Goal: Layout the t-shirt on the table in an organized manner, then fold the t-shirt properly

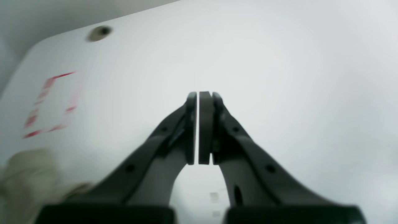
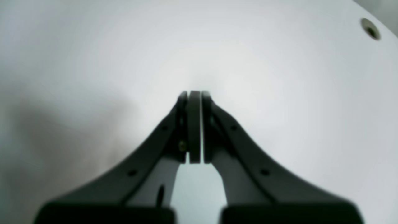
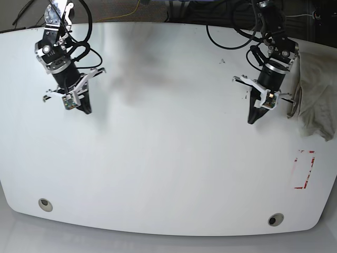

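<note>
- While both your arms hover over the table (image 3: pixel 168 158), the t-shirt (image 3: pixel 316 95) lies crumpled at its right edge.
- Left gripper (image 3: pixel 253 118): fingers together, empty.
- Right gripper (image 3: pixel 86 109): likewise.

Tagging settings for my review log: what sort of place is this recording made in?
Probably a robot lab bench, not a home: a large glossy white table with round grommet holes, a red tape rectangle outline marking a spot, and loose black cables behind the two arms. A crumpled beige-grey t-shirt lies at one edge.

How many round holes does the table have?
2: one hole near the front-left corner of the table, another hole near the front-right corner.
</note>
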